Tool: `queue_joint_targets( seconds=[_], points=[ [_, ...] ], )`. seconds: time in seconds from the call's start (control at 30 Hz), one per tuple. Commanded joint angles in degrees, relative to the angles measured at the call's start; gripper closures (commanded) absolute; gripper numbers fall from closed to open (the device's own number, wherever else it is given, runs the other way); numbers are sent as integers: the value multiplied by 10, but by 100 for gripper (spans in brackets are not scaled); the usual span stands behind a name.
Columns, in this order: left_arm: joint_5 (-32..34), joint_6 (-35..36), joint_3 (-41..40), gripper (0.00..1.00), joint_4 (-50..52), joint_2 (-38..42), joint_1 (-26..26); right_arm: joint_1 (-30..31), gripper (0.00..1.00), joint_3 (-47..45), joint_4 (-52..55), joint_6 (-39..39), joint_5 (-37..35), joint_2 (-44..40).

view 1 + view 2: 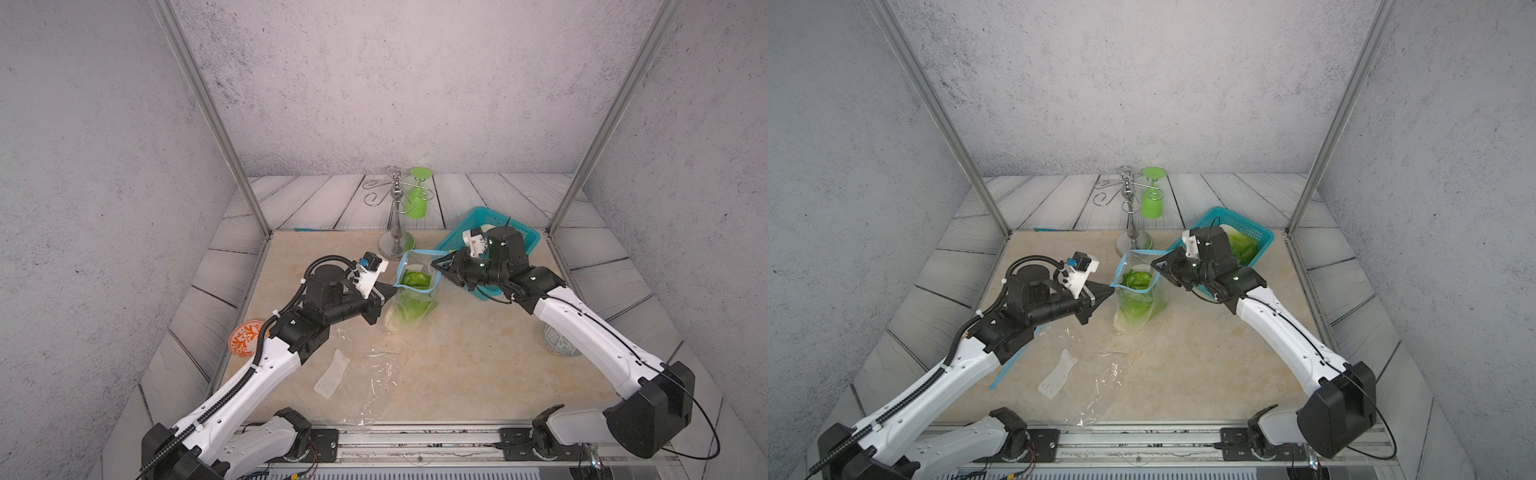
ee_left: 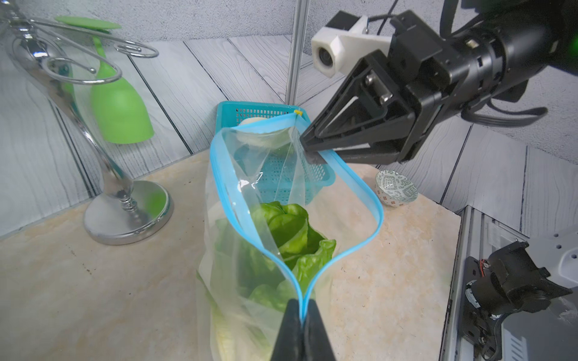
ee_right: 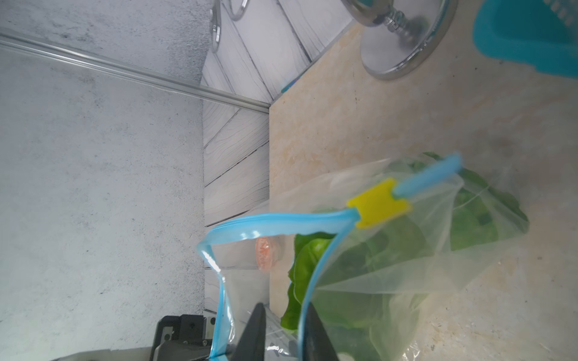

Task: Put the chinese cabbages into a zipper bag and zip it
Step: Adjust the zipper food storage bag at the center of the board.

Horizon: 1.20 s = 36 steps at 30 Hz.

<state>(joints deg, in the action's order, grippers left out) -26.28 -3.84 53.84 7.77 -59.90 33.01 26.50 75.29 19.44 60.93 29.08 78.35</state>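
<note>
My left gripper [image 2: 301, 309] clamps the unzipped zipper bag [image 2: 215, 165], my right gripper [image 3: 283, 312] stands at its rim; cabbage [image 2: 291, 228] is bagged, another cabbage [image 1: 1244, 249] remains in the basket [image 1: 1264, 237].

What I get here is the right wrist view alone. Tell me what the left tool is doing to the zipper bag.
Observer: The left tool is shut on the blue rim of the zipper bag, at the end far from the yellow slider.
Operator: Report what the basket holds.
Observer: A chinese cabbage lies in it, not yet bagged.
Operator: Now say what hangs on the metal rack.
Observer: A green goblet, upside down.
</note>
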Motion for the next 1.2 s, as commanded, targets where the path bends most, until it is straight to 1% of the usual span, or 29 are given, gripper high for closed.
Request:
queue_joint_targets(
  seconds=[0.0,0.03,0.07,0.13,0.23,0.3,0.33,0.4,0.47,0.53,0.63,0.73,0.87,0.97,1.07,1.1,1.17],
  points=[
    [6,23,44,100,19,1,3,-56,55,68,47,-147,77,-8],
    [8,25,50,100,26,1,2,-76,50,75,66,-195,87,-9],
    [7,27,56,100,33,0,2,-91,47,73,75,-237,95,-10],
    [6,28,66,100,42,-5,2,-121,44,56,68,-294,112,-15],
    [12,25,77,100,51,-11,2,-146,44,10,31,-361,91,-29],
    [13,23,79,100,52,-13,2,-150,48,-35,-16,-406,77,-35],
    [13,20,79,100,50,-14,2,-149,48,-58,-44,-435,81,-33],
    [10,19,78,100,47,-17,2,-148,45,-100,-96,-493,104,-24],
    [5,14,79,100,42,-19,2,-148,40,-137,-148,-555,149,-10],
    [-1,11,82,100,40,-22,2,-149,36,-147,-171,-595,177,11],
    [-4,9,83,100,38,-25,2,-147,36,-127,-186,-621,221,64],
    [-2,9,77,100,41,-23,2,-146,37,-93,-200,-622,278,119],
    [0,10,76,100,49,-19,2,-146,33,-52,-200,-660,295,174],
    [8,4,76,100,49,-15,1,-146,34,-7,-196,-661,337,217],
    [11,10,77,100,56,-17,0,-141,36,14,-207,-651,389,240],
    [11,10,77,100,57,-17,0,-140,37,21,-194,-660,392,247],
    [12,9,76,100,57,-16,0,-139,41,50,-118,-709,408,263]
  ],
)
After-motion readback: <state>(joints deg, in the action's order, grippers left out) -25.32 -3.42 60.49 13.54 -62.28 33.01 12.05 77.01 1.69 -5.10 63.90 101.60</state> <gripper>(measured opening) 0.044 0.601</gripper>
